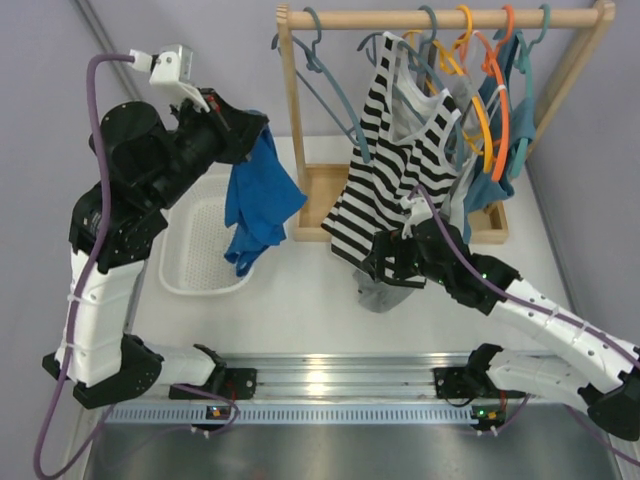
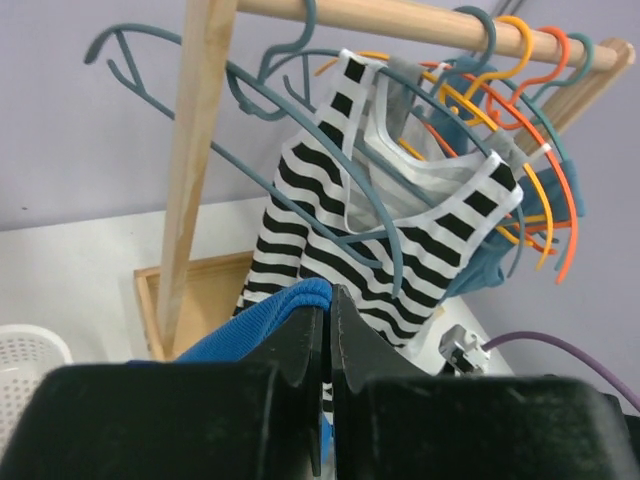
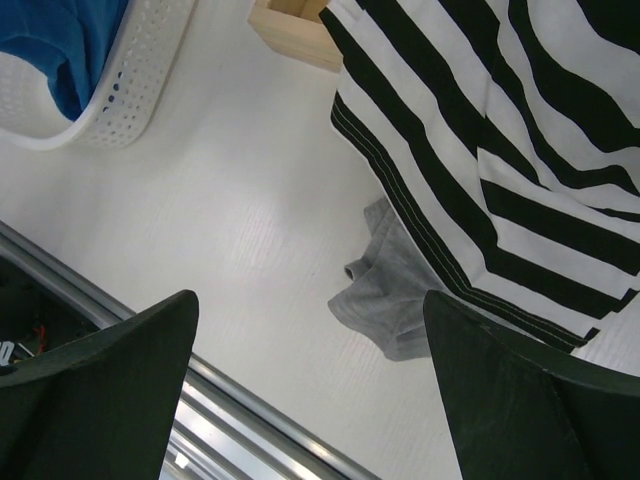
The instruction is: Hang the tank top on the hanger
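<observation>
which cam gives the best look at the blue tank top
Top external: the tank top hangs nearly whole from the left gripper, over the white basket. Left wrist shows only a blue fold pinched between the fingers. Right wrist catches just a blue patch at the basket.

Surrounding items, located from the wooden rack (image 1: 440, 18)

Black-and-white striped top (image 1: 400, 170) hung mid-rail. Yellow hanger (image 2: 546, 200) and orange hanger (image 2: 573, 215) on the rail to its right, with a teal top (image 1: 490, 190) beneath them. White basket (image 1: 195, 250) left of the rack on the tabletop (image 1: 300, 300). Grey cloth (image 1: 380, 295) crumpled in front of the rack.
</observation>
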